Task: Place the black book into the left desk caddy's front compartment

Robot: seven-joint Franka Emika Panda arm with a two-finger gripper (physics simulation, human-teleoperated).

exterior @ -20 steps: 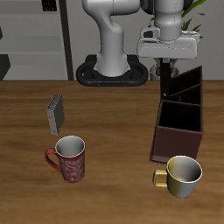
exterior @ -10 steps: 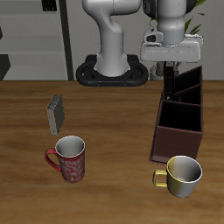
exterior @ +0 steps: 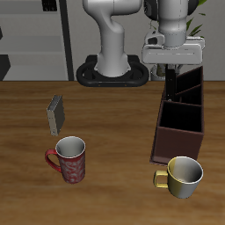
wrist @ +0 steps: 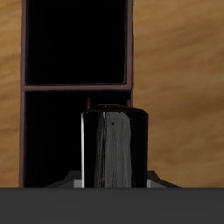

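Note:
My gripper (exterior: 169, 70) is shut on the black book (exterior: 166, 86) and holds it upright, hanging below the fingers, over the back part of the left desk caddy (exterior: 176, 145). The caddy is a long dark reddish-brown open box with dividers. In the wrist view the black book (wrist: 114, 144) stands straight ahead between the fingers, with the caddy's dark compartments and a divider (wrist: 77, 86) right beneath it. The book's lower edge is hidden just below the caddy's rim, and I cannot tell whether it touches.
A grey book (exterior: 56, 112) stands on the table far from the caddy. A red patterned mug (exterior: 70, 159) sits near the front edge below it. A yellow mug (exterior: 183, 174) sits just in front of the caddy's front wall. The robot's base (exterior: 112, 70) is at the back.
The gripper with the black book has shifted slightly sideways and a little lower over the caddy. Nothing else has moved.

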